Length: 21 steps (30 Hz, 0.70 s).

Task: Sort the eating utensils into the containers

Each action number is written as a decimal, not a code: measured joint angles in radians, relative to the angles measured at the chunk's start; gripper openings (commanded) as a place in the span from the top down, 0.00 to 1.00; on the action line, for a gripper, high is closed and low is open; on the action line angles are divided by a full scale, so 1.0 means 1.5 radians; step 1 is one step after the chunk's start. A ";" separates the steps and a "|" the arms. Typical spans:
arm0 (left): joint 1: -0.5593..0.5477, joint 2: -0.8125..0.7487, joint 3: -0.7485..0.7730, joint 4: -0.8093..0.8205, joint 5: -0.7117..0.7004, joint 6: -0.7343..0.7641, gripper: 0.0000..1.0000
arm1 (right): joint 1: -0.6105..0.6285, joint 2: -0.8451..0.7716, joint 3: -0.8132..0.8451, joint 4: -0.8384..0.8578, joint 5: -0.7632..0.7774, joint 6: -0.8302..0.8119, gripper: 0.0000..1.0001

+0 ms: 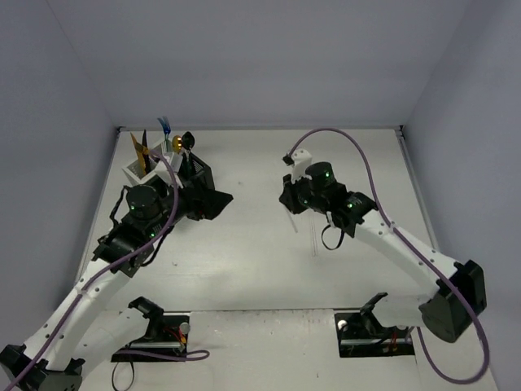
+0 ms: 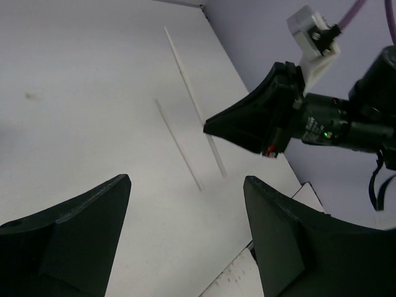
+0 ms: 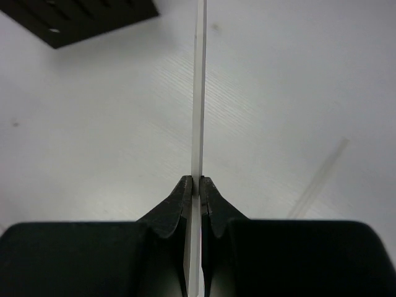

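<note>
The containers (image 1: 167, 169), a cluster of white and black mesh bins, stand at the back left and hold blue, gold and black utensils (image 1: 165, 129). One black bin corner shows in the right wrist view (image 3: 93, 18). My right gripper (image 3: 198, 182) is shut on a clear plastic utensil (image 3: 198, 93), seen edge-on and held over the table's middle. The left wrist view shows the same gripper (image 2: 207, 128) and utensil (image 2: 185, 74). My left gripper (image 2: 185, 182) is open and empty, hovering beside the bins (image 1: 213, 201). Other utensils are in the bins.
A second faint pale strip (image 2: 179, 145) lies beside the held utensil, also in the right wrist view (image 3: 318, 179); I cannot tell whether it is a utensil or a shadow. Grey walls enclose the white table (image 1: 244, 261). A purple cable (image 1: 358, 151) arches over the right arm.
</note>
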 measured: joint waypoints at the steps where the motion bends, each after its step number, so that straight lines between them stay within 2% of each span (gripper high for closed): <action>1: -0.021 0.013 0.004 0.021 -0.011 -0.004 0.29 | 0.024 -0.015 0.001 0.012 -0.005 0.001 1.00; 7: -0.111 0.085 0.029 0.070 -0.080 -0.001 0.29 | 0.127 -0.039 0.002 0.060 -0.018 0.004 1.00; 11: -0.136 0.107 0.043 0.079 -0.117 0.006 0.30 | 0.158 -0.038 0.004 0.068 -0.023 0.004 1.00; 13: -0.143 0.114 0.049 0.083 -0.135 0.008 0.34 | 0.165 -0.037 0.009 0.076 -0.023 0.005 1.00; 18: -0.163 0.132 0.058 0.083 -0.187 0.014 0.50 | 0.171 -0.037 0.012 0.101 -0.027 0.009 1.00; 21: -0.171 0.138 0.058 0.083 -0.202 0.018 0.71 | 0.172 -0.037 0.012 0.109 -0.029 0.014 1.00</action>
